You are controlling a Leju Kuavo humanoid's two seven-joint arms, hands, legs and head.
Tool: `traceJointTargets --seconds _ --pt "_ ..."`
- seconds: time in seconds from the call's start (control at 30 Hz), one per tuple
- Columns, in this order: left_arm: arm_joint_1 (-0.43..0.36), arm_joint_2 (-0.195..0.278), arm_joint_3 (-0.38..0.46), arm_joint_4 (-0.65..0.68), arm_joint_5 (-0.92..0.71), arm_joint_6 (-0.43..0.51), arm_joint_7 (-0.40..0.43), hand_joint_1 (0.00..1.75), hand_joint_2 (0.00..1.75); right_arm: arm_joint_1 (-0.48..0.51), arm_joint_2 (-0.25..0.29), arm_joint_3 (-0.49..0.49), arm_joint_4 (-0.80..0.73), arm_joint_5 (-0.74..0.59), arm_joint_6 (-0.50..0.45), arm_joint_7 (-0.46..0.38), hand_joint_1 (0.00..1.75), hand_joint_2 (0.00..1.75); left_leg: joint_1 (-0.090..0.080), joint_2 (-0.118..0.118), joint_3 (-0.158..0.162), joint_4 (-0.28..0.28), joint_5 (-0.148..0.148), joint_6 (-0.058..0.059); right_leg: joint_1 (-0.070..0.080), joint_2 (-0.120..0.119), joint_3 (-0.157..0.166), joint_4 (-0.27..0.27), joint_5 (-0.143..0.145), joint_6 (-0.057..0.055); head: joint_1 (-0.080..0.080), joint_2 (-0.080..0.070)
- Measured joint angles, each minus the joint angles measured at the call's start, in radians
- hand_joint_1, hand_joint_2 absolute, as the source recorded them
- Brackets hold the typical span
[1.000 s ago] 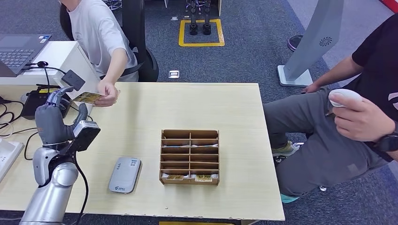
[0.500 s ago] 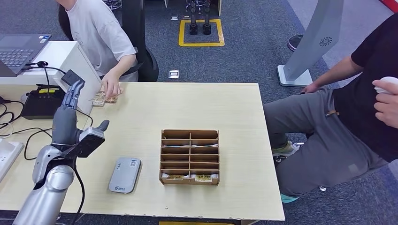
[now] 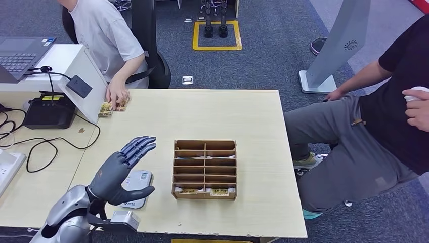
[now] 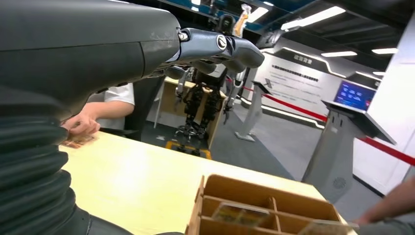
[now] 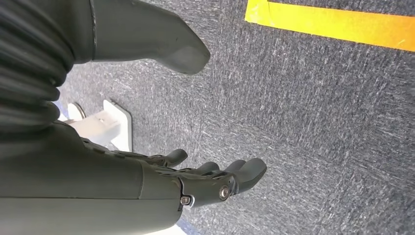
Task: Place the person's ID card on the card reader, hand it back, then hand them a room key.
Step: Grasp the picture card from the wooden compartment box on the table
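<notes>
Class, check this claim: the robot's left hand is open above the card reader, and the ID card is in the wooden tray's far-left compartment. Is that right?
Not quite. The left hand is open above the card reader, but the ID card lies on the table at its far-left corner, under the person's hand. The head view shows it.

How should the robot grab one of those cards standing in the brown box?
Pinch the card's top edge, coming straight down from above. The cards stand in narrow slots of the cardboard organizer, whose dividers wall off their sides. The left hand, fingers apart and holding nothing, is nearest.
</notes>
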Motion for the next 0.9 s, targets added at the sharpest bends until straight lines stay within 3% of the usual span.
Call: traceJointTargets --seconds 0.2,0.47,0.67,0.9 --pt "0.011 0.015 -0.1 -0.007 -0.112 0.057 0.026 0.0 1.75 0.0 0.0 -0.013 -0.001 0.002 0.003 0.0 0.0 1.75 0.0 0.0 0.0 0.0 0.0 0.0 0.0 0.0 0.0 0.0 0.0 0.0 0.0 0.0" --pt "0.007 0.016 -0.204 0.02 -0.369 0.18 0.197 0.0 1.75 0.0 0.0 -0.032 -0.002 0.015 0.007 0.011 0.0 1.75 0.0 0.0 0.0 0.0 0.0 0.0 0.0 0.0 0.0 0.0 0.0 0.0 0.0 0.0" --pt "-0.001 -0.008 -0.24 0.072 -0.449 0.22 0.307 0.0 1.75 0.0 0.0 -0.038 -0.002 0.026 0.006 0.014 0.0 1.75 0.0 0.0 0.0 0.0 0.0 0.001 0.0 0.0 0.0 0.0 0.0 0.0 0.0 0.0" --pt "-0.001 -0.026 -0.245 0.118 -0.457 0.217 0.335 0.0 1.75 0.0 0.0 -0.053 -0.002 0.033 0.007 0.015 0.0 1.75 0.0 0.0 0.0 0.0 0.0 0.001 0.0 0.0 0.0 0.0 0.0 0.0 0.0 0.0"
